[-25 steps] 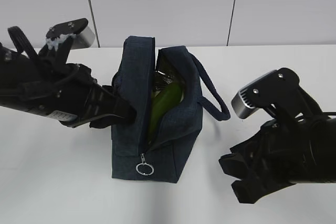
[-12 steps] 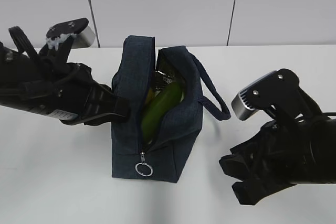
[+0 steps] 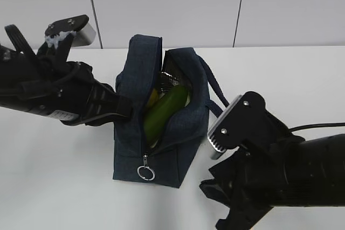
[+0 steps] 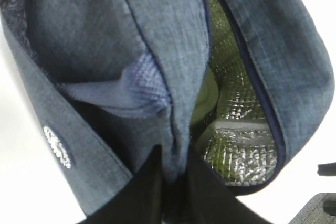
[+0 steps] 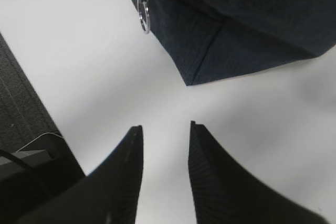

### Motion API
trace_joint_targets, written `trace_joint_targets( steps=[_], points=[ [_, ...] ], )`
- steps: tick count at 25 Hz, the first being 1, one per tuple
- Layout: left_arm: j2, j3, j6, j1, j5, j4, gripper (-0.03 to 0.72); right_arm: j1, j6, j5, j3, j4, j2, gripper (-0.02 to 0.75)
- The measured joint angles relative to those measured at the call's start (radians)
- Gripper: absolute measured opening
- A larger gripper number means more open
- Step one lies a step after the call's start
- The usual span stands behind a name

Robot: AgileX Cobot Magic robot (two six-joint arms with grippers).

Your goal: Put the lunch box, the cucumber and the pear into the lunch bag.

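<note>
Right gripper [image 5: 165, 140] moved nearer, spread, empty; left gripper [image 4: 176, 177] pinching denim-like lunch bag [image 3: 183, 133] wall.

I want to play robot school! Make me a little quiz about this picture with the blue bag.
1. True or false: the cucumber lies on the table beside the lunch bag.
2. What is the left claw pinching? A) the ring pull B) the bag's fabric edge C) a handle
3. Fill in: the right claw hangs over the bare table, holding ____.

Key: 1 false, it is inside the bag; 2 B; 3 nothing.
</note>
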Motion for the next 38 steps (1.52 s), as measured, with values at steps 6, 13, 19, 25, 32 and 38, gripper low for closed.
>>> trace_joint_targets(
  steps=[6, 13, 19, 25, 32, 38],
  points=[
    [0.000, 0.000, 0.000, 0.000, -0.018, 0.000, 0.003, 0.049, -0.043, -0.090, 0.000, 0.011, 0.041, 0.213],
    [0.000, 0.000, 0.000, 0.000, -0.037, 0.000, 0.003, 0.111, -0.052, -0.148, 0.000, 0.015, 0.041, 0.197],
    [0.000, 0.000, 0.001, 0.000, -0.041, 0.000, 0.003, 0.130, -0.045, -0.179, 0.000, 0.048, 0.041, 0.194],
    [0.000, 0.000, 0.005, 0.000, -0.042, 0.000, 0.003, 0.130, 0.014, -0.218, 0.000, 0.058, 0.041, 0.193],
    [0.000, 0.000, 0.007, 0.000, -0.042, 0.000, 0.003, 0.130, 0.168, -0.295, 0.000, 0.035, 0.041, 0.193],
    [0.000, 0.000, 0.007, 0.000, -0.042, 0.000, 0.003, 0.130, 0.459, -0.302, 0.000, 0.034, 0.041, 0.193]
  ],
)
